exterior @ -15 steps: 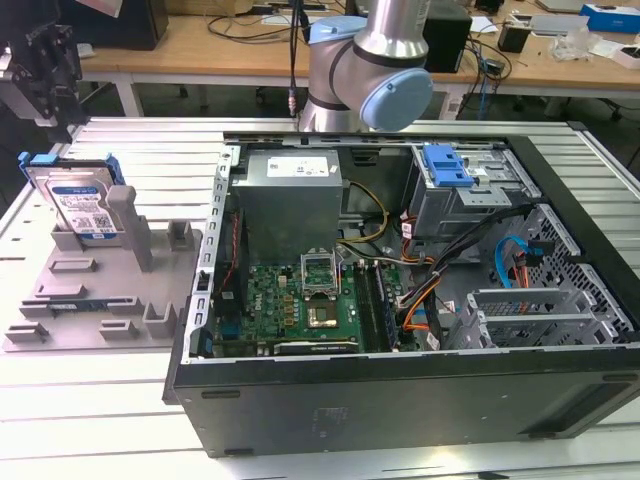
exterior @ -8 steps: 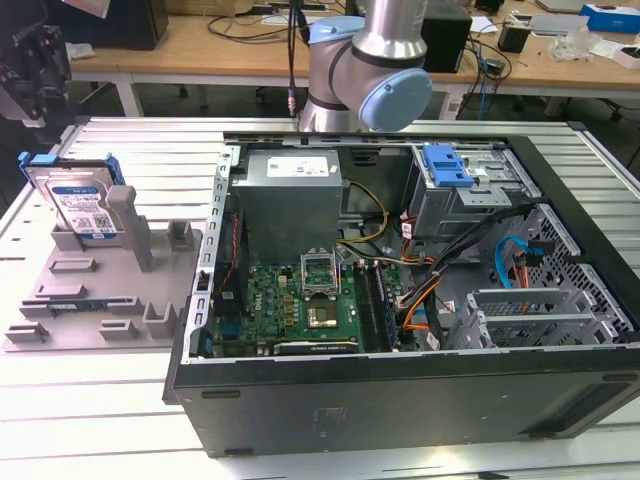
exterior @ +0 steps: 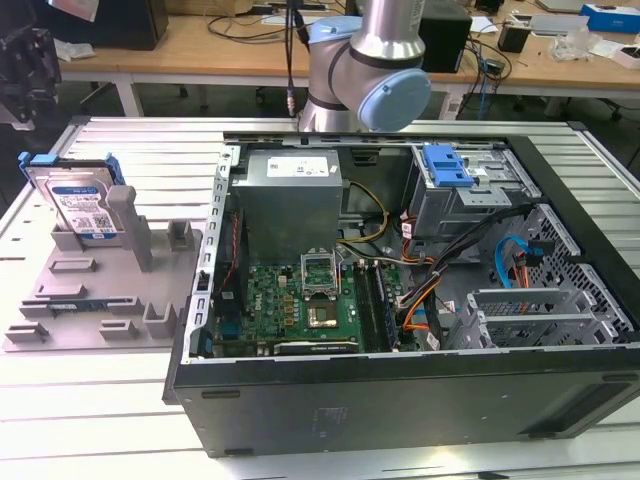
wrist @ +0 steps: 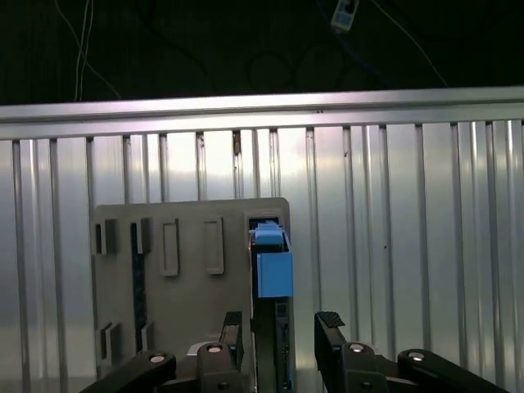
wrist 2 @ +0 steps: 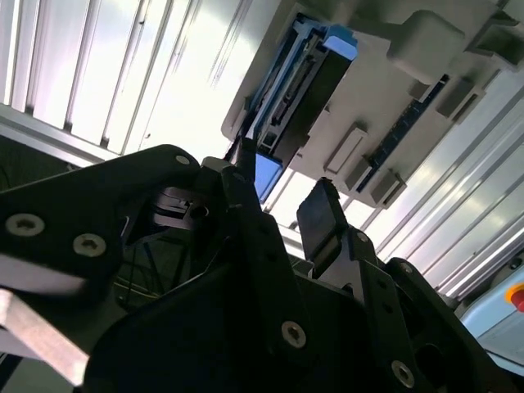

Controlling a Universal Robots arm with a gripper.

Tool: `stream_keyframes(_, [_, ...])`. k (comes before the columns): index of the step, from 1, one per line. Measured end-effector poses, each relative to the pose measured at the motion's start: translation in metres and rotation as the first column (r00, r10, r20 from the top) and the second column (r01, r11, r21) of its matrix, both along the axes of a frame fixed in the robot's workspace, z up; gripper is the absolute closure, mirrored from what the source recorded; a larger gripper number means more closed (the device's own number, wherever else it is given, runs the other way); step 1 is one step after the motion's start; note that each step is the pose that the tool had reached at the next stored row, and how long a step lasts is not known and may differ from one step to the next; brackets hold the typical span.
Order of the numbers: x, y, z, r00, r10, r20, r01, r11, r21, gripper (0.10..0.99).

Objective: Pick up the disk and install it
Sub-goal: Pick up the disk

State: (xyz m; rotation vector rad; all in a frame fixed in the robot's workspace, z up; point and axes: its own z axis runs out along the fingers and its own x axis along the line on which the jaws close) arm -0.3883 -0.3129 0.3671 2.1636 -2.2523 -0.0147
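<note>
Black fingers (wrist: 329,329) of the hand (wrist: 280,323) stand wide apart and hold nothing. In the first wrist view the disk (wrist: 270,270) appears edge-on, in line with the gap; neither finger touches it. In the exterior view the disk stands upright in a grey fixture (exterior: 90,300) on the bench (exterior: 100,420), upper left of frame, beside the open computer case (exterior: 400,378). Judged step: approach for pick-up, with installation not begun. Gripping calls for fingers square to the disk's flat faces.
</note>
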Motion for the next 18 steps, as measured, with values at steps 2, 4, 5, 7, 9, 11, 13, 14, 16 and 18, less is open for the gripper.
stream_keyframes(2, [-0.0048, 0.0000, -0.0024, 1.0000, 0.000, -0.0001, 0.000, 1.0000, 0.000, 0.604])
stream_keyframes(4, [-0.0062, -0.0001, -0.0039, 1.0000, 0.000, 0.0000, 0.000, 1.0000, 0.000, 0.604])
stream_keyframes(5, [-0.0063, -0.0001, -0.0042, 1.0000, 0.000, -0.0002, 0.000, 1.0000, 0.000, 0.604])
stream_keyframes(7, [-0.0065, 0.0000, -0.0052, 1.0000, 0.000, -0.0001, 0.000, 1.0000, 0.000, 0.604])
stream_keyframes(9, [-0.0066, 0.0000, -0.0063, 1.0000, 0.000, 0.0000, 0.000, 1.0000, 0.000, 0.604])
stream_keyframes(11, [-0.0067, 0.0000, -0.0078, 1.0000, 0.000, 0.0000, 0.000, 1.0000, 0.000, 0.604])
stream_keyframes(13, [-0.0069, 0.0000, -0.0095, 1.0000, 0.000, 0.0000, 0.000, 1.0000, -0.001, 0.604])
stream_keyframes(14, [-0.0070, 0.0000, -0.0099, 1.0000, 0.000, -0.0001, 0.000, 1.0000, -0.001, 0.604])
stream_keyframes(16, [-0.0072, 0.0000, -0.0108, 1.0000, 0.000, -0.0002, 0.000, 1.0000, -0.001, 0.604])
stream_keyframes(18, [-0.0075, 0.0000, -0.0116, 1.0000, 0.000, -0.0001, 0.000, 1.0000, -0.001, 0.604])
